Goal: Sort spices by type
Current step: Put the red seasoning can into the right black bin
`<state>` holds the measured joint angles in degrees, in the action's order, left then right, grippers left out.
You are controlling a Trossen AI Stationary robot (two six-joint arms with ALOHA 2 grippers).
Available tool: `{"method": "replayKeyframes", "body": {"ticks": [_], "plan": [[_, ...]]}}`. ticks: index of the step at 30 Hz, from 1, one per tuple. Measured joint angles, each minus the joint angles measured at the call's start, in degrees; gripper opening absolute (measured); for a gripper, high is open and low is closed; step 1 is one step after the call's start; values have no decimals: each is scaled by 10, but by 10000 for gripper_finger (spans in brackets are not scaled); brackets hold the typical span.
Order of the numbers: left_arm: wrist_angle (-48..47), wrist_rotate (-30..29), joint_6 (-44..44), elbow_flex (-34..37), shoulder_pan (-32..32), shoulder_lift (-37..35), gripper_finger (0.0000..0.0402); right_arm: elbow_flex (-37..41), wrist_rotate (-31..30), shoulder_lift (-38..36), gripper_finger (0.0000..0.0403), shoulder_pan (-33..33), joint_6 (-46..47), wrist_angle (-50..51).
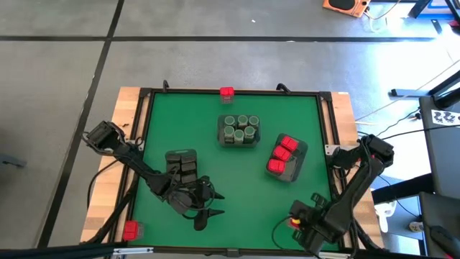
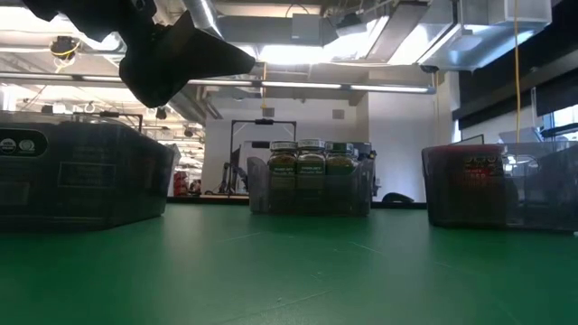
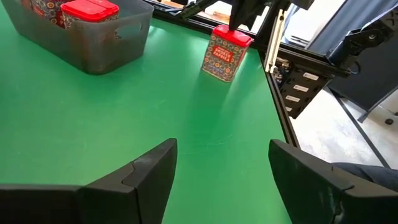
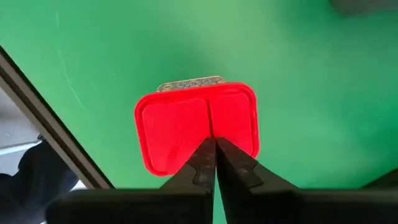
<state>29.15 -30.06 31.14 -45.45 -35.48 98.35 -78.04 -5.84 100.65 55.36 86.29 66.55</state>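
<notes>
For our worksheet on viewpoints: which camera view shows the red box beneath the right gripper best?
The left wrist view: the red box stands upright, lid and label visible, right gripper above it. The right wrist view shows only its lid; the high view a sliver; the low view nothing.

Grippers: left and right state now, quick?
Left gripper: open, empty, above the green mat.
Right gripper: fingers together, right over the lid of a red spice box; not gripping it.

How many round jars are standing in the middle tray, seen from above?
6 round jars, all in the middle tray: three along its far side and three along its near side. More could be hidden beneath.
</notes>
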Motion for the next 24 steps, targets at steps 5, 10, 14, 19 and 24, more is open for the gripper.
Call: {"method": "replayKeyframes", "body": {"ticks": [5,10,14,19,24], "plan": [[0,0,0,0,-1,0,250,-7,33,-22,14,16,60,19],[0,0,0,0,-1,0,250,-37,21,-47,14,63,199,38],[0,-2,-13,0,0,0,250,-39,18,-48,14,83,254,31],[-2,-6,-17,0,-1,0,250,-39,9,-48,43,71,315,28],[-2,-6,-23,0,-5,0,250,-39,-31,-44,151,47,330,6]]}}
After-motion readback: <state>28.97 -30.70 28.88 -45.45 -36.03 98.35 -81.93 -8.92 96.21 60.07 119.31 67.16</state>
